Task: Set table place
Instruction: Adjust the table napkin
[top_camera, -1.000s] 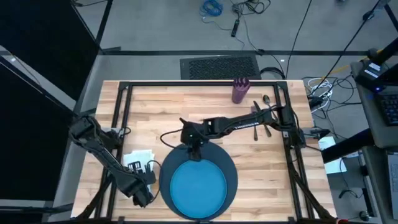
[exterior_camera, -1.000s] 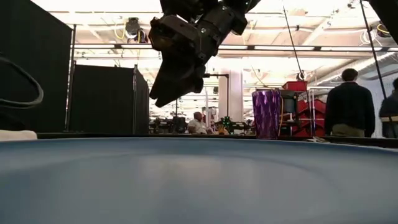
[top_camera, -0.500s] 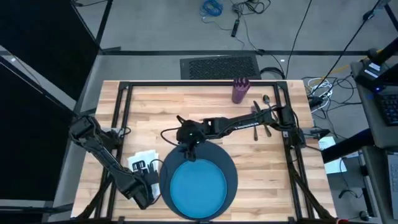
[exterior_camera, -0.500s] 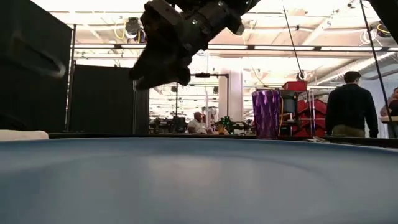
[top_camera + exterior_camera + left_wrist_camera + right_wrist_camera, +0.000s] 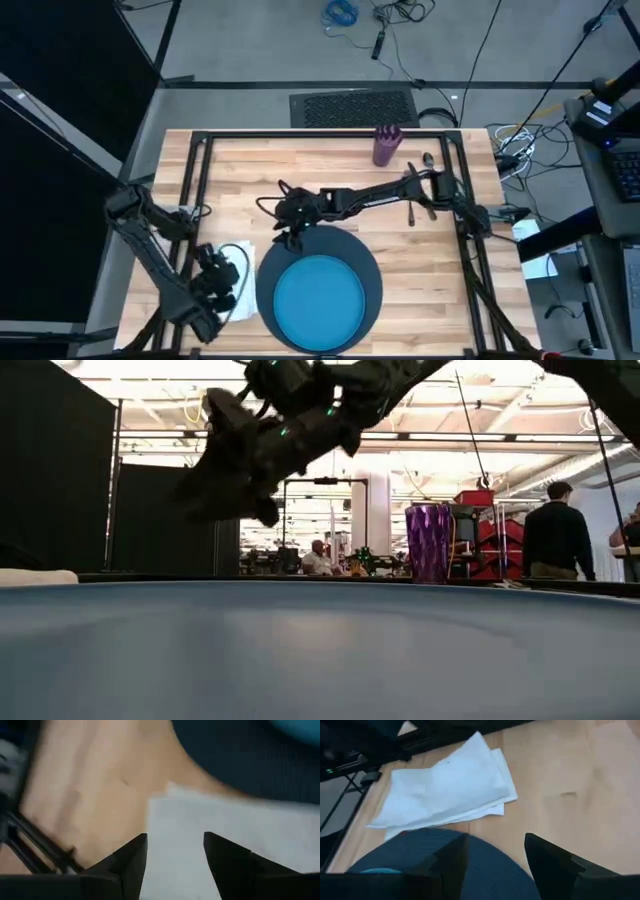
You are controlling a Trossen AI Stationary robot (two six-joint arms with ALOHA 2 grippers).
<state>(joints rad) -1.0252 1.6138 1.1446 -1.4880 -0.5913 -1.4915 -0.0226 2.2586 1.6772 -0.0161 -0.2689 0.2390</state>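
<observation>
We saw the dark grey charger [image 5: 368,272] lying at the near middle of the wooden surface [image 5: 250,180], with the blue plate [image 5: 320,302] resting on it. The white napkin [image 5: 240,268] lay flat on the surface just left of the charger, its edge close to the charger's rim. At the far side stood the purple cup [image 5: 386,146], upright, and to its right, near the frame, lay the cutlery [image 5: 426,190]; we could not tell fork, knife and spoon apart beneath the arm.

The right gripper [image 5: 287,228] hung above the surface at the charger's far left rim, clear of the wood. In its wrist view its fingers [image 5: 550,865] stood apart with nothing between them, and the napkin [image 5: 445,790] lay ahead of them beyond the charger's edge.

The left gripper [image 5: 222,280] hovered over the napkin's left part. Its fingers [image 5: 125,862] were spread too, holding nothing, with the white napkin [image 5: 200,825] directly under the gap.

In the low view people stood in the room behind the cup [image 5: 428,542].
</observation>
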